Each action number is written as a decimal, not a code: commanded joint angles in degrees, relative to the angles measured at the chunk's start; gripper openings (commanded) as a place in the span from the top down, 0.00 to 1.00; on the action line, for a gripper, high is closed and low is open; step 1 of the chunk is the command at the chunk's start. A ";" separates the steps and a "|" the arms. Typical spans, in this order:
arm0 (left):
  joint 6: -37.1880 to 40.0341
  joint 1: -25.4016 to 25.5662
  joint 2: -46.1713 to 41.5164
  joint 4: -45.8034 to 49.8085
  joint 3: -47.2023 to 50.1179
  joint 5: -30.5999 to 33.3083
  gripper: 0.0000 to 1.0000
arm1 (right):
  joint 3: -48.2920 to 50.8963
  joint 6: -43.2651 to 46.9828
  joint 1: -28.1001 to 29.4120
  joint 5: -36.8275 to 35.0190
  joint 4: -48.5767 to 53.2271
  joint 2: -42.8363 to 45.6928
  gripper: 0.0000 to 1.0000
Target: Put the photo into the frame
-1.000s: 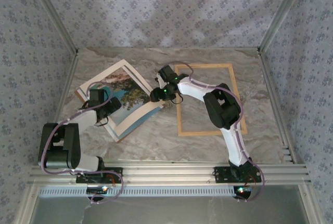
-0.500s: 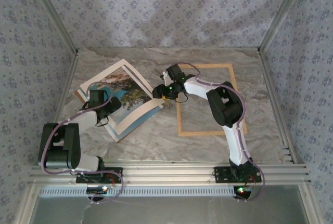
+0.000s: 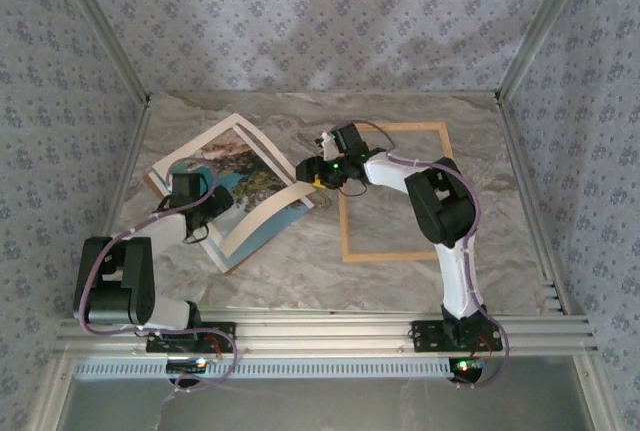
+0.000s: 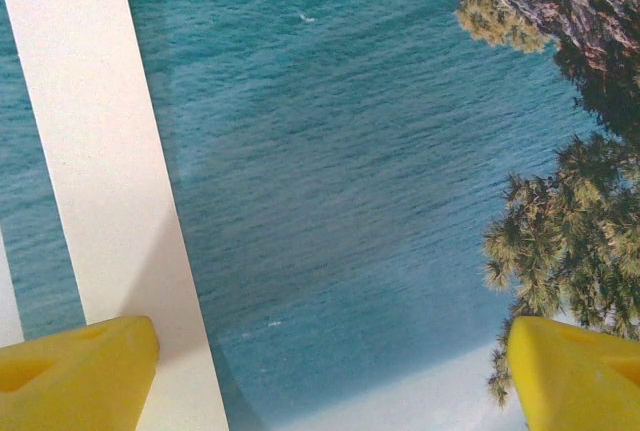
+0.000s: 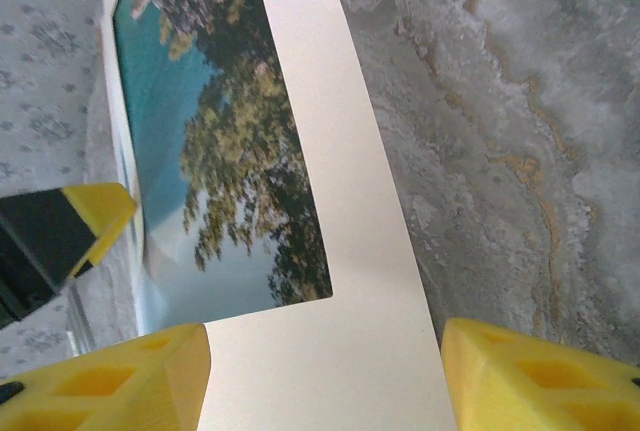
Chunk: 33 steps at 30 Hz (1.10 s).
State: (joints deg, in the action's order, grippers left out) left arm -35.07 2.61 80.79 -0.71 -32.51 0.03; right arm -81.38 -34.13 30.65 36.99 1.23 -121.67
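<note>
The photo [image 3: 245,176], turquoise sea and dark trees inside a cream border, lies tilted at the left-centre of the table; its near right edge curls upward. My right gripper [image 3: 314,173] sits at the print's right corner. In the right wrist view its fingers stand wide apart, open [image 5: 325,376], with the cream corner of the photo [image 5: 350,251] between them. My left gripper [image 3: 205,213] hovers low over the print's near left part, open [image 4: 335,371], with sea and a cream strip of the photo [image 4: 350,151] below it. The light wood frame [image 3: 345,231] lies flat to the right.
Marbled grey table [image 5: 520,131] shows inside and around the frame. Patterned walls with metal corner posts [image 3: 530,51] close in the back and sides. An aluminium rail [image 3: 320,331] runs along the near edge by the arm bases.
My right gripper has shifted a little right and toward the back at the photo's right corner, and the print's near right edge now bows up more. The left arm has stayed put.
</note>
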 commanded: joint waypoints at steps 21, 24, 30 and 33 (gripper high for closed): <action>-0.55 0.01 0.74 2.47 2.18 -2.33 0.09 | 9.40 -28.82 -1.91 6.32 -25.02 2.68 0.38; -0.50 0.01 0.68 2.40 2.28 -2.23 0.09 | 9.79 -30.77 -1.91 6.95 -26.75 2.49 0.38; -0.59 -0.03 0.68 1.95 2.54 -2.36 0.09 | 11.46 -36.16 -1.94 8.33 -32.92 2.39 0.38; -0.61 0.02 0.68 1.85 2.63 -2.42 0.09 | 12.08 -37.79 -1.91 8.45 -34.42 2.71 0.37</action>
State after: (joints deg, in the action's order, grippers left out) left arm -35.05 2.61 80.68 -1.85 -31.88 0.08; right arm -70.11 -68.36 28.51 43.33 -29.21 -121.19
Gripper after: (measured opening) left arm 0.910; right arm 0.626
